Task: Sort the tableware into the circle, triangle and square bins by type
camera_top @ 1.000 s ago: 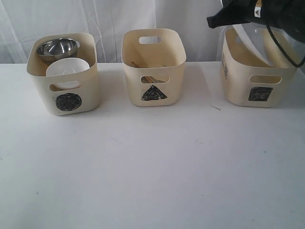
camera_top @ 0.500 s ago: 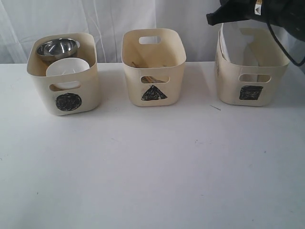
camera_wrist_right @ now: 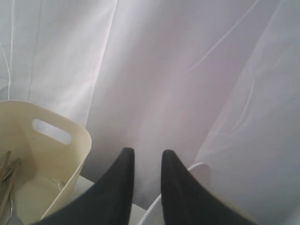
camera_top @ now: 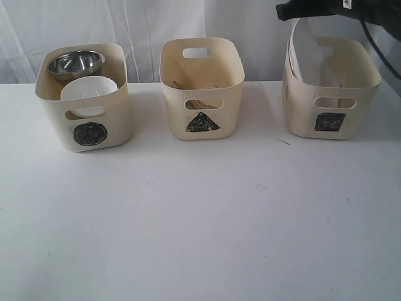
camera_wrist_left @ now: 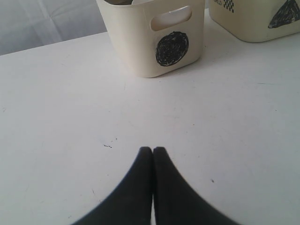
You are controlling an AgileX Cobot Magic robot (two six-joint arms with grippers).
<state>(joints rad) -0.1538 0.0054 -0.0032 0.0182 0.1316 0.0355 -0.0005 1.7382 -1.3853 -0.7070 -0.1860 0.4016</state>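
Observation:
The large white plate (camera_top: 306,56) stands on edge inside the square bin (camera_top: 301,119) at the right. My right gripper (camera_wrist_right: 146,154) hangs open just above the plate's rim (camera_wrist_right: 199,169), with nothing between its fingers; its arm (camera_top: 326,7) shows at the top right of the exterior view. The circle bin (camera_top: 116,119) on the left holds a steel bowl (camera_top: 75,63) and a small white bowl (camera_top: 89,88). The triangle bin (camera_top: 232,106) in the middle holds chopsticks and cutlery (camera_wrist_right: 7,176). My left gripper (camera_wrist_left: 153,150) is shut and empty, well above the table in front of the circle bin (camera_wrist_left: 140,47).
The white table (camera_top: 200,219) spreads out in front of the three bins. A white curtain (camera_top: 138,25) hangs close behind them. In the left wrist view a corner of the triangle bin (camera_wrist_left: 243,23) shows beside the circle bin.
The plate went from tilted in my right gripper above the square bin to standing inside it. The right gripper let go of it and rose. The bin shifted slightly left.

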